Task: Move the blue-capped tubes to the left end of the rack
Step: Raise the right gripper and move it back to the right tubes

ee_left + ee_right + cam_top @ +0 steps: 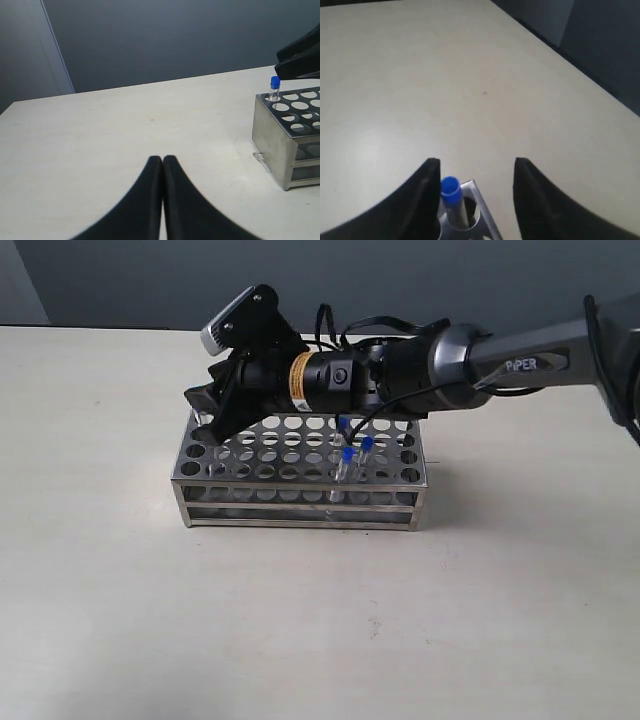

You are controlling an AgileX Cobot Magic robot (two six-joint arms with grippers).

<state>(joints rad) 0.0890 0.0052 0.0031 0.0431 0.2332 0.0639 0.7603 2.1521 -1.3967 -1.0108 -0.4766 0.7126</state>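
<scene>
The silvery rack (300, 502) stands mid-table. Three blue-capped tubes (347, 460) stand together right of its middle. A further blue-capped tube (451, 192) stands in a corner hole at the rack's left end, also seen in the left wrist view as a blue-capped tube (274, 88). My right gripper (205, 410) reaches across to that end. In its wrist view the right gripper (477, 161) is open, the tube close beside one finger (427, 190), not clamped. My left gripper (163, 158) is shut and empty, low over bare table left of the rack (275, 135).
The pale table (300, 640) spreads all round the rack. The right arm (450, 355) with its cables lies over the rack's back rows. A dark wall (175, 40) runs behind the table. A small clear scrap (260, 157) lies by the rack's foot.
</scene>
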